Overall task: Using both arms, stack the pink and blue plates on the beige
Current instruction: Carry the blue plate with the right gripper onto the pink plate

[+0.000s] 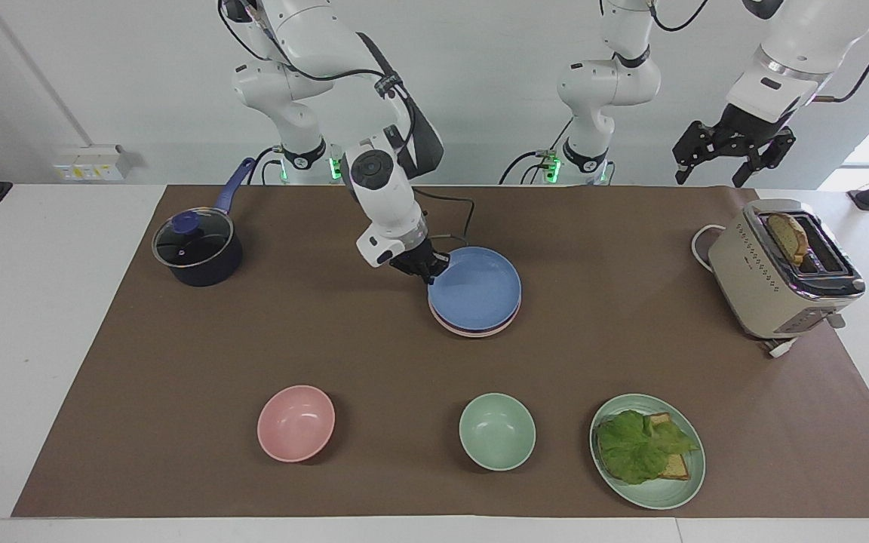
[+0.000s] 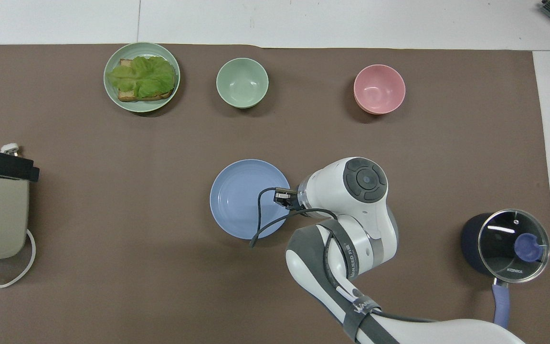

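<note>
We see the right gripper (image 1: 425,273) clamped on the blue plate (image 1: 475,289), stacked on the pink plate (image 1: 472,330) mid-mat; the left gripper (image 1: 732,160) hangs spread over the toaster (image 1: 778,280) holding bread (image 1: 789,236).

One word reads clearly — "KONKA", in white on the glass lid (image 2: 513,246) of the dark saucepan (image 2: 473,243), lower right of the overhead view.

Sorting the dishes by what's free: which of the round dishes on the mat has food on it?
The mint-green plate, nearest the table edge toward the left arm's end, carrying lettuce and toast. The pink bowl, green bowl and blue plate carry no food.
</note>
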### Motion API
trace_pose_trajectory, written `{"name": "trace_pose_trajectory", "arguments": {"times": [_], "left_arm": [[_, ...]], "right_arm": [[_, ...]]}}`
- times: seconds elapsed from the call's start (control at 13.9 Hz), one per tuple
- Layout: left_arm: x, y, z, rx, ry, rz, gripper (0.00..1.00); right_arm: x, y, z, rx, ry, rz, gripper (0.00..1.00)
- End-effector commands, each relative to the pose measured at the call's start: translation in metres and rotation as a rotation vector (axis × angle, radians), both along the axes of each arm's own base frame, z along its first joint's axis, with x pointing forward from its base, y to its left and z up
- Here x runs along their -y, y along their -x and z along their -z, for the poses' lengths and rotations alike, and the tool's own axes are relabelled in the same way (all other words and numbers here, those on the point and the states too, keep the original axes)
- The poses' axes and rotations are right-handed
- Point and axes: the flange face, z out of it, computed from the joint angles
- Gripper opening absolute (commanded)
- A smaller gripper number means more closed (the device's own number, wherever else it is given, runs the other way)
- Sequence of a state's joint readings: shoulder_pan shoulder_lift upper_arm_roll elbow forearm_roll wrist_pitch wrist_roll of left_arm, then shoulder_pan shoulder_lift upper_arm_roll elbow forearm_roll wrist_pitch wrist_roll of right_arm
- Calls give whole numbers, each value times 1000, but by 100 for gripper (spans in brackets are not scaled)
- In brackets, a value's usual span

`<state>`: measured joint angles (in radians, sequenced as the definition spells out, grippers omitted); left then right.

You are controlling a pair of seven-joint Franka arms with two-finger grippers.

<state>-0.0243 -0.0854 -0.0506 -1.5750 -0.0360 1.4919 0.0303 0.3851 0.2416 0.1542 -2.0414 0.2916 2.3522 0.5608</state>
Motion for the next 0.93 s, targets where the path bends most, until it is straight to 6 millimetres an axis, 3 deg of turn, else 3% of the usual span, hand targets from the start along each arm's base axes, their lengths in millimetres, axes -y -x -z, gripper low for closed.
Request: {"name": "trace_pose_trajectory", "arguments": {"times": [0.0, 0.22, 0.29, 0.43, 0.57, 0.86], "left_arm": [[-2, 5, -3, -9, 6, -3, 100], [-2, 5, -4, -7, 6, -3, 100], [-2, 5, -4, -7, 6, -3, 100], [-2, 5, -3, -9, 6, -3, 100], [-2, 5, -3, -9, 6, -3, 100], [-2, 5, -3, -9, 6, -3, 100]], "right_arm": [[-2, -1, 6, 8, -17, 8, 0], [-3, -4, 6, 8, -20, 21, 30], [-1, -6, 8, 8, -19, 23, 62], [3, -21, -8, 42, -31, 39, 100], [25, -37, -42, 92, -42, 72, 100], [135, -52, -126, 94, 9, 139, 100]]}}
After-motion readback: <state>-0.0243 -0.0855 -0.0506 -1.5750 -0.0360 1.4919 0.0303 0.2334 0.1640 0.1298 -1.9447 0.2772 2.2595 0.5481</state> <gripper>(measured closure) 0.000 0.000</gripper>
